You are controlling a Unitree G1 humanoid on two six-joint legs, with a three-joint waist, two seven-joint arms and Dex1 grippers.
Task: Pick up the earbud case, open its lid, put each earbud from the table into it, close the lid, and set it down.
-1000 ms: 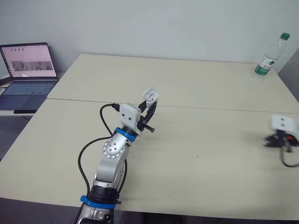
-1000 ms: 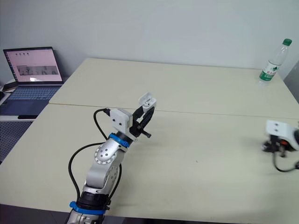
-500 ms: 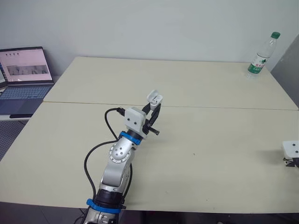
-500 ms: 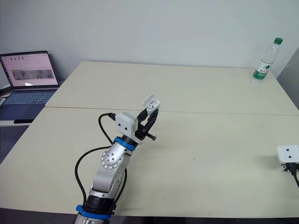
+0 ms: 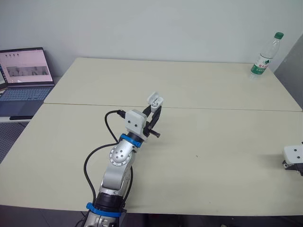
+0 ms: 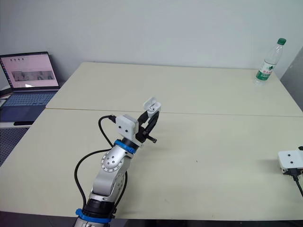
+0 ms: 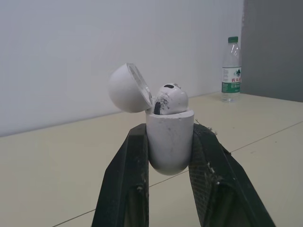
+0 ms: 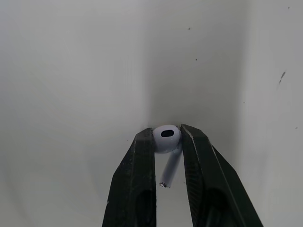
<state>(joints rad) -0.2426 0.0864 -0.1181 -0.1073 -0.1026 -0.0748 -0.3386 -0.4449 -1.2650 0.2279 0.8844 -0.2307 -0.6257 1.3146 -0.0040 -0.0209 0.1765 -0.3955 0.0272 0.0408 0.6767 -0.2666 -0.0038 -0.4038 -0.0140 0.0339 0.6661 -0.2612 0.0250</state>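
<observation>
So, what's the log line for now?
left fingers: hold open earbud case, one earbud inside | right fingers: pinch second earbud

Looks like an office or meeting room: pale tables (image 5: pixel 213 94) pushed together, plain white wall (image 5: pixel 142 23), open laptop (image 5: pixel 23 75) alongside, water bottle (image 5: pixel 263 55) at a far corner.

Smooth white plastic case (image 7: pixel 169 142), slight sheen, grey scuffs. Glossy white plastic earbud (image 8: pixel 166 137). Matt black fingers (image 7: pixel 125 189), rough-edged. Cream table (image 5: pixel 213 94): matt, smooth. Clear plastic bottle (image 5: pixel 264 54) at table's far corner, paper-like label.
</observation>
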